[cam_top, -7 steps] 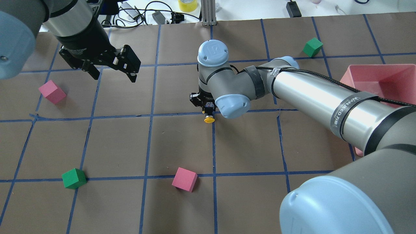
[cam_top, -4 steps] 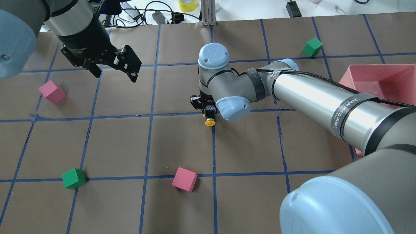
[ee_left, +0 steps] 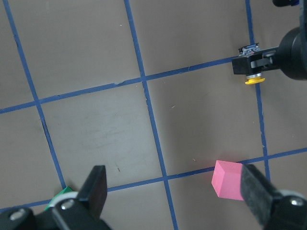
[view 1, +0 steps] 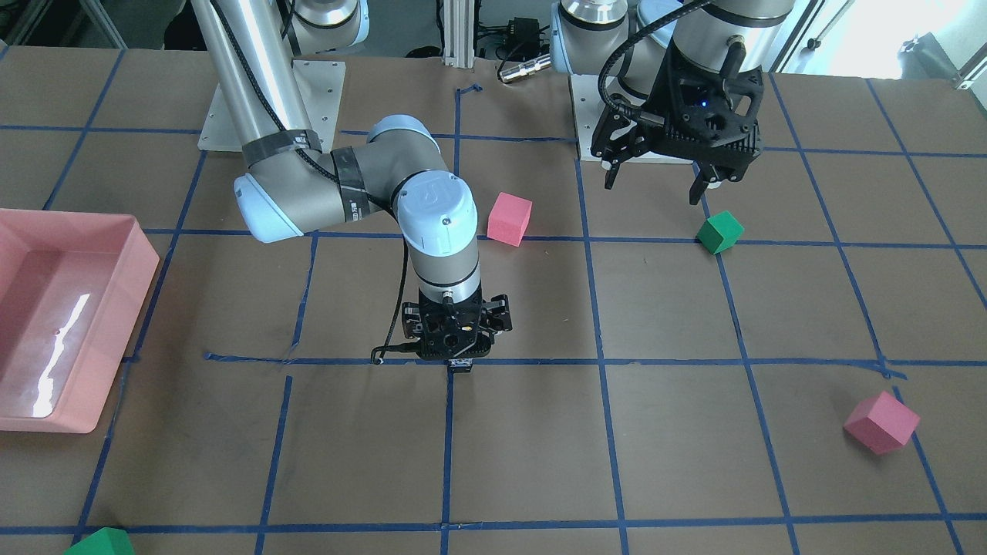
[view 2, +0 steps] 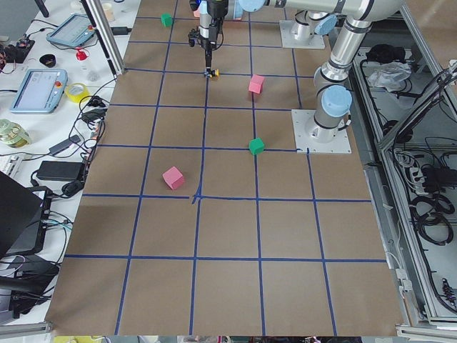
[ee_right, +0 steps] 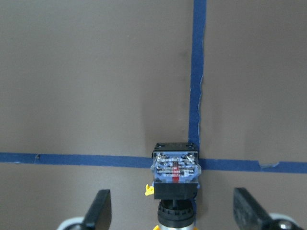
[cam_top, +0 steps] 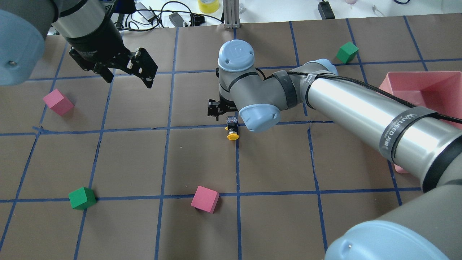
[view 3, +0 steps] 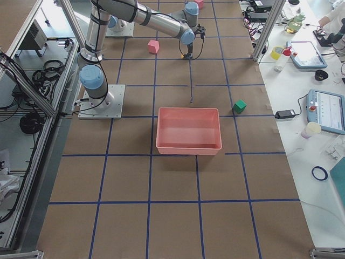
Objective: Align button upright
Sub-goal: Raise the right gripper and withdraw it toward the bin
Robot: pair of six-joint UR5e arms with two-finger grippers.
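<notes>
The button lies on its side on the brown table where two blue tape lines cross, its yellow cap pointing toward the robot. In the right wrist view the grey-black block base faces away from the camera. My right gripper hangs straight above it, open, one finger on each side and apart from the button. In the front-facing view the gripper body hides all but the base. My left gripper is open and empty, hovering over the back left.
Pink cubes and green cubes lie scattered on the table. A pink tray stands at the right. Cables and tape rolls lie beyond the table's far edge.
My right gripper has opened, its fingers now spread apart from the button, and the wrist has risen slightly. The button's cap sits a little nearer the robot. The left gripper drifted slightly back.
</notes>
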